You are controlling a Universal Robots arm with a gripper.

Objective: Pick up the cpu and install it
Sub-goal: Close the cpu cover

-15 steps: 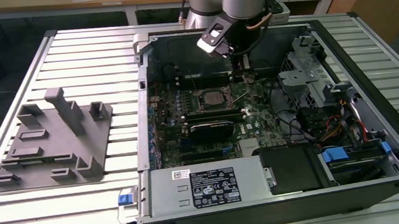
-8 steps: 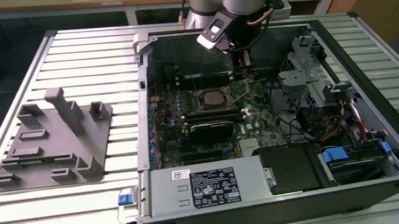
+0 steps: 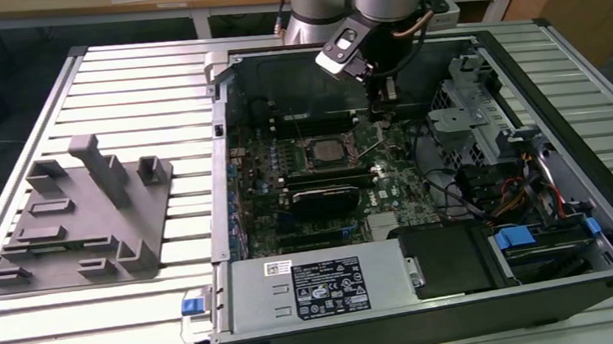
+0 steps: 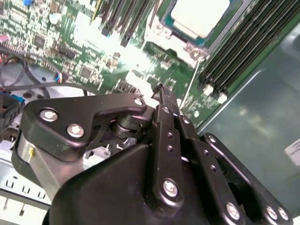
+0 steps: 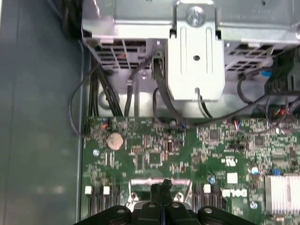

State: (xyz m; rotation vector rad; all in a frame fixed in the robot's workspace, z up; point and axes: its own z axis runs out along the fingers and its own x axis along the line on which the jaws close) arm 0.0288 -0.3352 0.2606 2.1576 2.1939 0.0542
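Gripper (image 4: 158, 89) near half-cropped cpu (image 4: 201, 15)

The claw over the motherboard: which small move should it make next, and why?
Probably a short straight lift. The cpu lies silver side up inside the socket frame, while the claw is shut on nothing, its tips close above the motherboard beside that frame. Rising first would likely clear the nearby parts.

One cpu (image 4: 199, 16), one motherboard (image 5: 154, 157), one open computer case (image 3: 429, 327), one grey fixture tray (image 3: 66, 244), one gripper (image 5: 162, 186).
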